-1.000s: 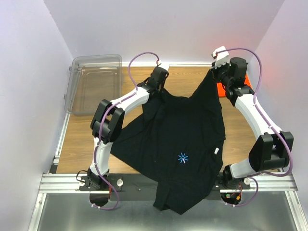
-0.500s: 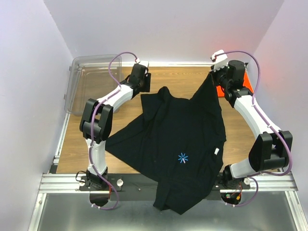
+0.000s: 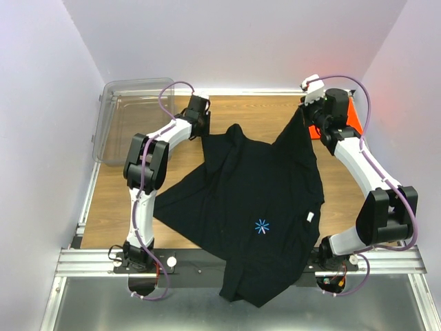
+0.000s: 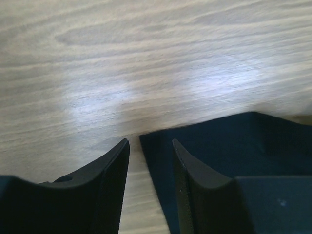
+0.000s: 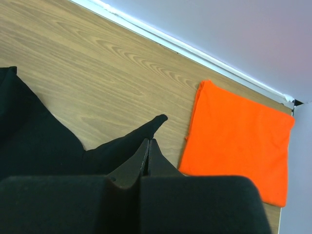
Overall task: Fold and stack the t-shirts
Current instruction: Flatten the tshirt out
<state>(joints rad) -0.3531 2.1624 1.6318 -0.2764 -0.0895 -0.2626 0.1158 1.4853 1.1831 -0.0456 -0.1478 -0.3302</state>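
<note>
The black shirt lay spread across the middle of the table, logo up. Its far-right corner was pulled up off the wood, and its near hem spilled over the front rail between the two arm bases.

A second earlier your left gripper sat on the shirt's far-left shoulder. Now it had let go and backed off to the left, so that shoulder lay flat. Its fingers stood apart with the shirt's corner showing between them and gripped nothing. The shirt's edge lay just beside the right-hand finger.

Your right gripper hadn't budged. It was clamped tight on that raised corner, and a point of black cloth poked out past the tips.

The orange shirt lay folded flat in the far-right corner, close by that gripper but apart from the black cloth.

You had open wood left of the black shirt, running out to the clear bin in the far-left corner. There was also a bare strip along the far edge.

Pale lilac walls closed in the back and both sides.
</note>
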